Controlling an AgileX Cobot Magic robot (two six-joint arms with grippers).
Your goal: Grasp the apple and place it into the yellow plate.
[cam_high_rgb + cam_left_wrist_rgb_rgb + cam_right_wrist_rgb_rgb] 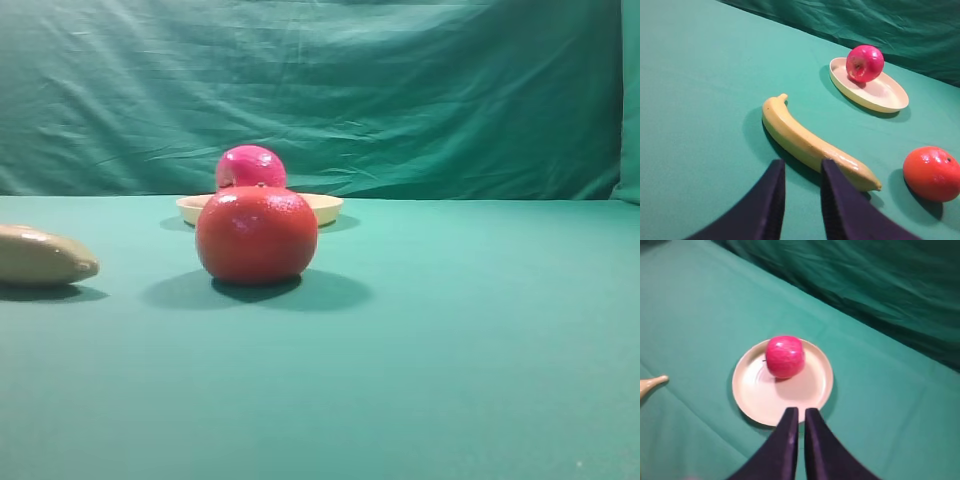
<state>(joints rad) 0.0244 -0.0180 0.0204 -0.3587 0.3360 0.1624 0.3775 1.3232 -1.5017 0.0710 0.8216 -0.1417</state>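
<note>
The crimson apple (785,356) rests inside the yellow plate (760,395), toward its far side. The same apple (865,62) shows in the left wrist view at the left end of the plate (885,97). From the exterior high view the apple (250,165) peeks over the tomato, with the plate's rim (325,208) behind it. My right gripper (801,412) hangs over the plate's near rim, shut and empty, apart from the apple. My left gripper (802,167) is slightly open, holding nothing, just short of the banana.
An orange-red round fruit (257,235) sits in front of the plate; the left wrist view has it (932,173) at the right. A yellow banana (805,142) lies left of it on the green cloth. A green curtain closes the back.
</note>
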